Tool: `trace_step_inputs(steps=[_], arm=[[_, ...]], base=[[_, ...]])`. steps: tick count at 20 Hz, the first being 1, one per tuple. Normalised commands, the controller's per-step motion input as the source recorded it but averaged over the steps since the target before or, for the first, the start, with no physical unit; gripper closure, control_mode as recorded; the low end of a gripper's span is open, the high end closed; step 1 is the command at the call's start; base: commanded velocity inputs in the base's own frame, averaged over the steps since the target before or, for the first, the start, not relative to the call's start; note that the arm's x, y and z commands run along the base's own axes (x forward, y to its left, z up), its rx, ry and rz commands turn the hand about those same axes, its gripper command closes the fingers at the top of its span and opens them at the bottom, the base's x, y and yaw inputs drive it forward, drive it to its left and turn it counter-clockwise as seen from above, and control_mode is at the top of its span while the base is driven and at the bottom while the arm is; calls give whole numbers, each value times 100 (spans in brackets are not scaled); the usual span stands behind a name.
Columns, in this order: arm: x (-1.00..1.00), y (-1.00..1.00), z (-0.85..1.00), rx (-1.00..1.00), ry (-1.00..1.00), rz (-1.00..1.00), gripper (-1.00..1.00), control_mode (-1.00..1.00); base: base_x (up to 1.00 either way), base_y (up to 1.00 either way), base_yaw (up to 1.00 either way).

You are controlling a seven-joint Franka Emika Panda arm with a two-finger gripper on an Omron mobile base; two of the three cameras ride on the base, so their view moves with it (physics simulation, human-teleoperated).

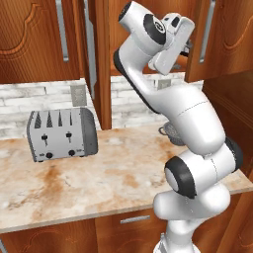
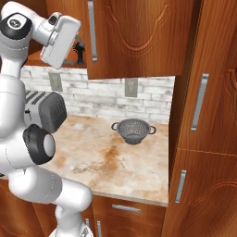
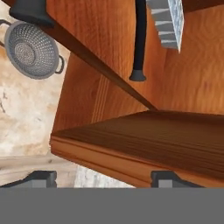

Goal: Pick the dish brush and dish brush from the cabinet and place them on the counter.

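Gripper open and empty at cabinet shelf edge, dish brush ahead beside ice-cube tray, colander below-left.

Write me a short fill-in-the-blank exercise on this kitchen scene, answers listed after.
1. The toaster stands on the ___.
2. The metal colander sits on the counter below the ___ wall.
3. In the hand view, a black brush lies inside the wooden ___.

Answers: counter; brick; cabinet
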Motion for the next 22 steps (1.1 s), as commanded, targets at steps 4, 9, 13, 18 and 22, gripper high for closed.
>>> trace_step_inputs(steps=[4, 9, 13, 18, 22], arm=[[-40, -54, 0, 0, 0, -19, -100, -100], [-41, -52, 0, 0, 0, -17, -100, -100], [-40, -45, 0, 0, -2, -14, -100, -100], [-40, -46, 0, 0, -3, -12, -100, -100], [-38, -47, 0, 0, -4, -10, -100, -100]], base=[[0, 0, 0], [0, 0, 0], [0, 0, 0], [0, 0, 0], [0, 0, 0]])
